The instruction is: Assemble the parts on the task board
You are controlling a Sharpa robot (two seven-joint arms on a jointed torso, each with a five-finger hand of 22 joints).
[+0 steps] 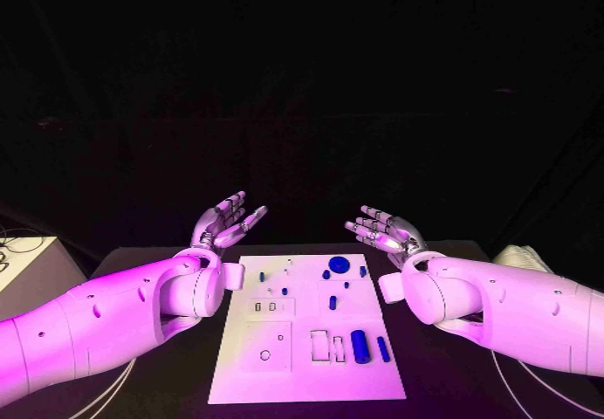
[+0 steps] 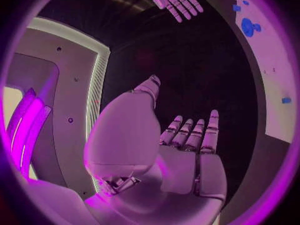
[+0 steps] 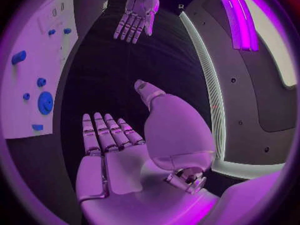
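The left silver many-fingered hand (image 1: 227, 220) and the right silver many-fingered hand (image 1: 384, 230) are held empty, fingers spread, beyond the far corners of the white rectangular task board (image 1: 308, 367) on the black bench (image 1: 435, 384). Small blue parts (image 1: 339, 264) are scattered over the board.

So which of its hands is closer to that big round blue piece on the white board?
The right hand, by a little. It hovers open just beyond the task board's far right corner, near the round blue part. The left hand hovers open past the far left corner, farther off.
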